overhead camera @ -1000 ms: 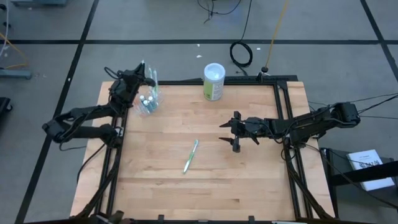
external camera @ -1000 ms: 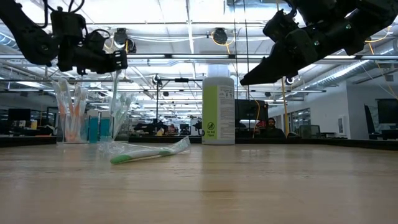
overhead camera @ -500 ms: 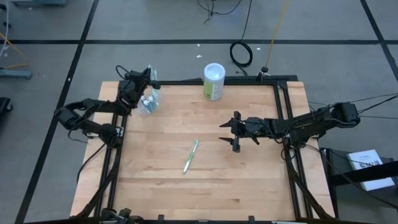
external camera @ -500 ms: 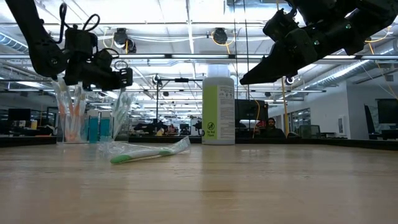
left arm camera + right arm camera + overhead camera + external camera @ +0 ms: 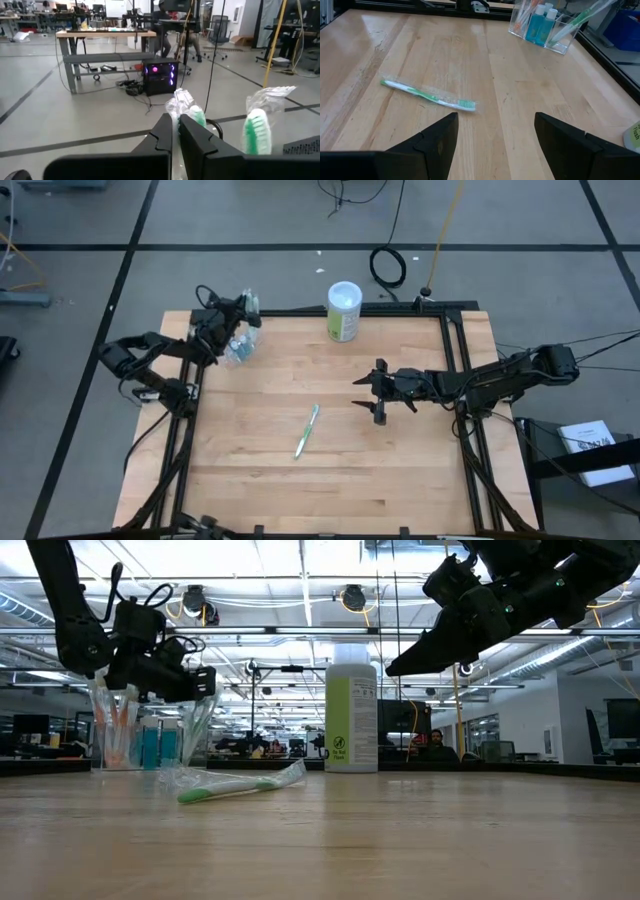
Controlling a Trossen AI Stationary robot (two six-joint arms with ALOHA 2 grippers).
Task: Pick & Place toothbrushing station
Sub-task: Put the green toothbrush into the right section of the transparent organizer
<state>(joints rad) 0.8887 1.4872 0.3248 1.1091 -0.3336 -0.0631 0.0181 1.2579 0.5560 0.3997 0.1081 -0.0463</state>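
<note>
At the table's far-left corner stands the clear cup (image 5: 238, 345), the left gripper (image 5: 242, 308) above it, narrowed on a wrapped toothbrush (image 5: 182, 102). Mid-table, a loose toothbrush (image 5: 306, 430) lies lengthwise, nearer the right gripper (image 5: 367, 393), which hangs spread wide and empty.

The clear cup (image 5: 238, 346) stands at the table's (image 5: 400, 470) far left corner, holding toothbrushes (image 5: 112, 718) and tubes (image 5: 158, 745). The left gripper (image 5: 226, 319) sits directly over it. The canister (image 5: 344, 311) stands on the far edge, right of the cup. A wrapped toothbrush (image 5: 307, 430) lies near the table's middle. The right gripper (image 5: 371, 392) hangs above the table, right of that toothbrush.
</note>
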